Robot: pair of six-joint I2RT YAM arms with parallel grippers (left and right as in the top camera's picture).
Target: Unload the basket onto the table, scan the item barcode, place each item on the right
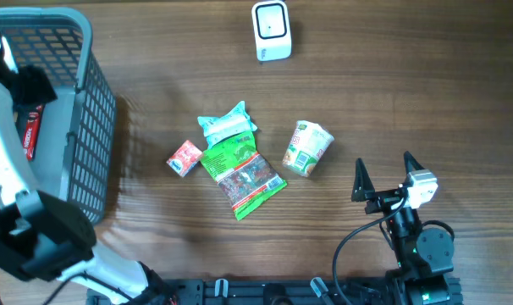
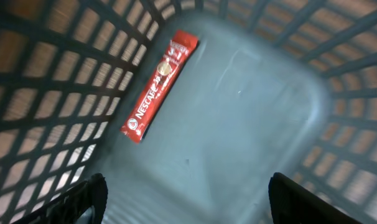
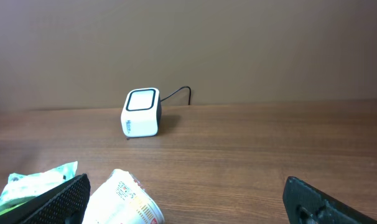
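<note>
A white barcode scanner (image 1: pixel 271 30) (image 3: pixel 141 112) stands at the back of the table. In front of it lie a cup noodle (image 1: pixel 308 148) (image 3: pixel 127 198) on its side, a green snack bag (image 1: pixel 242 174), a teal packet (image 1: pixel 227 125) (image 3: pixel 36 180) and a small red packet (image 1: pixel 184 158). My left gripper (image 2: pixel 188 199) hangs open inside the grey basket (image 1: pixel 91 127), above its floor, with nothing between the fingers. A red Nescafe sachet (image 2: pixel 158 86) (image 1: pixel 32 131) lies on the basket floor ahead of it. My right gripper (image 1: pixel 383 165) (image 3: pixel 188 193) is open and holds nothing, just right of the cup.
The basket (image 2: pixel 251 112) fills the table's left side, and its mesh walls surround my left gripper. The scanner's cable (image 3: pixel 179 92) runs off behind it. Bare wood lies between the items and the scanner.
</note>
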